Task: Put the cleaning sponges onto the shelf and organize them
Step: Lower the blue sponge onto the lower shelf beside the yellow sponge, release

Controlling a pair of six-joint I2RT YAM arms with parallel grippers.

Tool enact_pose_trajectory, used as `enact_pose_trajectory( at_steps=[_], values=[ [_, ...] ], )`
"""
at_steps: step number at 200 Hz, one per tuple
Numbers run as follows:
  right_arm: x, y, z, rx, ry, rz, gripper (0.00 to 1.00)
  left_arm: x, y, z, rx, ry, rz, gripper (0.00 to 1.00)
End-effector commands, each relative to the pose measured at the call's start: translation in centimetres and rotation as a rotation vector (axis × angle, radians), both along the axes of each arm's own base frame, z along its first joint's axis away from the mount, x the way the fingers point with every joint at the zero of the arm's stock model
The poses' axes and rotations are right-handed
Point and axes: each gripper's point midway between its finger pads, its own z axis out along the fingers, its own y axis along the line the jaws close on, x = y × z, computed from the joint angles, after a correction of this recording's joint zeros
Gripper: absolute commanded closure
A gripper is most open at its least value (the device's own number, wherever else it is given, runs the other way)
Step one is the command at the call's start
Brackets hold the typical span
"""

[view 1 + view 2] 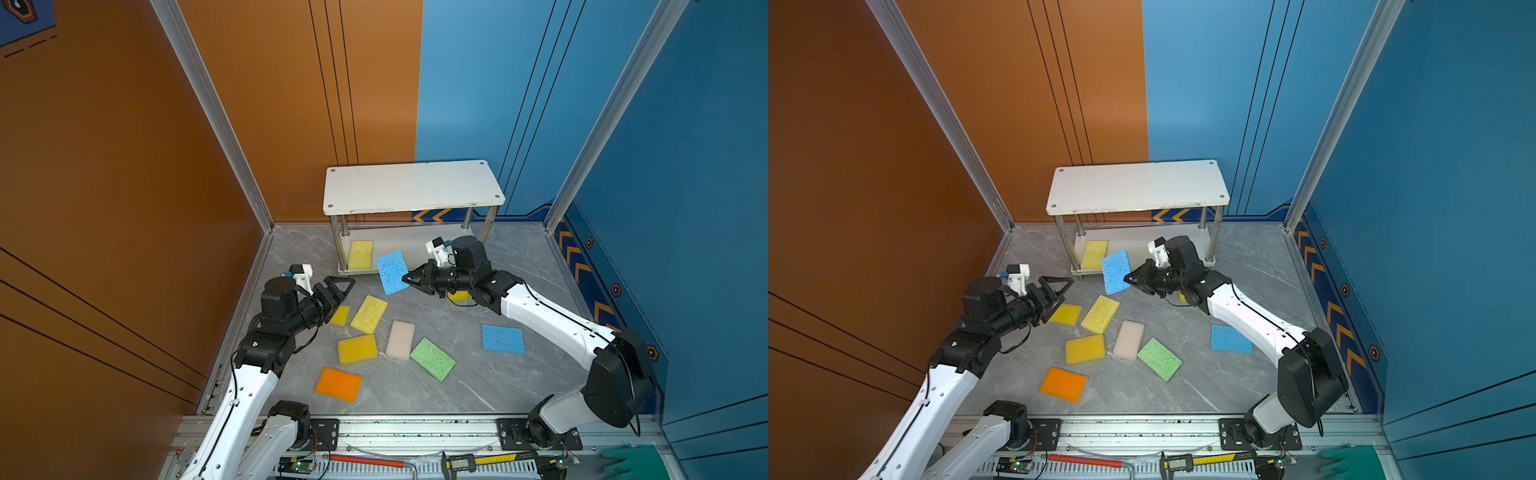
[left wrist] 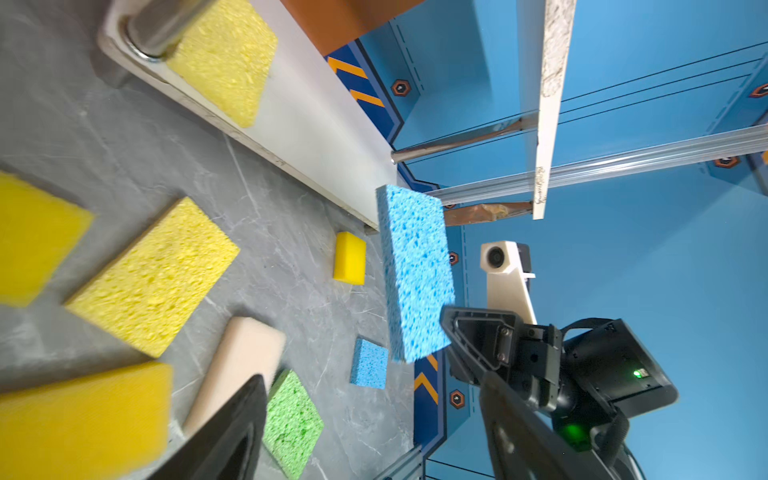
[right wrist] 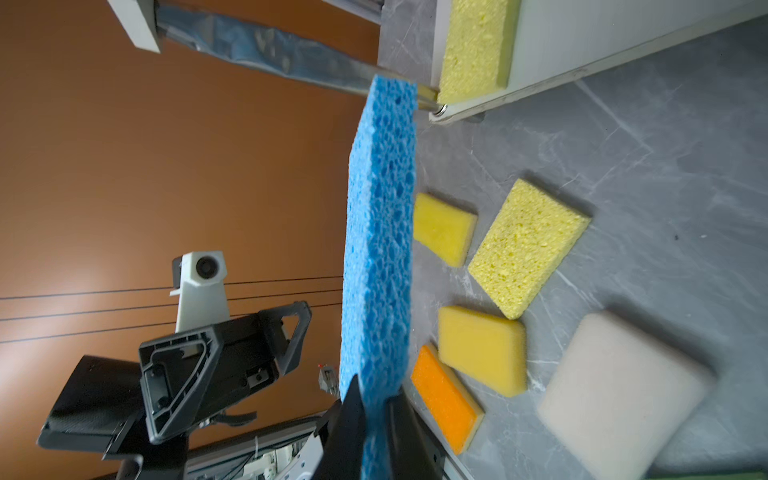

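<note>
My right gripper (image 1: pixel 408 279) is shut on one end of a blue sponge (image 1: pixel 391 272), holding it off the floor just in front of the shelf's (image 1: pixel 411 187) lower board. The right wrist view shows the jaws (image 3: pixel 374 390) pinching the blue sponge (image 3: pixel 380 232) edge-on. A porous yellow sponge (image 1: pixel 360 254) lies on the lower board at its left end. My left gripper (image 1: pixel 344 293) is open and holds nothing, left of the held sponge and above a small yellow sponge (image 1: pixel 340 316). The top board is bare.
On the grey floor lie a porous yellow sponge (image 1: pixel 369 313), a smooth yellow (image 1: pixel 357 349), a beige-pink (image 1: pixel 400 339), a green (image 1: pixel 433 359), an orange (image 1: pixel 338 384) and a second blue (image 1: pixel 503 339) sponge. Another yellow sponge (image 1: pixel 458 296) is partly under my right arm. Walls enclose three sides.
</note>
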Motion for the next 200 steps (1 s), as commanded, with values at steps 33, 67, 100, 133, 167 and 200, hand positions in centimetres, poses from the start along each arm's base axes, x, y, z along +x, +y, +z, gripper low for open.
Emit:
enact_pose_trajectory(
  at_steps=[33, 67, 100, 133, 167, 200],
  values=[
    [7.1, -0.1, -2.7, -0.102, -0.044, -0.177, 0.89, -4.1, 2.4, -5.1, 0.124, 0.172, 0.049, 0.19],
    [10.1, 1.1, -3.5, -0.119, -0.063, -0.209, 0.89, -5.3, 2.6, -5.4, 0.136, 0.183, 0.039, 0.19],
    [12.3, 2.3, -5.2, -0.111, -0.043, -0.227, 0.89, -6.0, 2.9, -5.5, 0.145, 0.185, 0.037, 0.19],
    [14.3, 3.7, -6.4, -0.097, -0.036, -0.229, 0.89, -6.4, 2.9, -5.6, 0.132, 0.190, 0.035, 0.19],
    [15.9, 4.6, -8.2, -0.114, -0.021, -0.223, 0.89, -6.9, 3.1, -5.7, 0.130, 0.198, 0.037, 0.18],
    [16.9, 5.1, -9.6, -0.128, -0.013, -0.225, 0.89, -7.3, 3.4, -5.6, 0.127, 0.201, 0.045, 0.18]
  ],
)
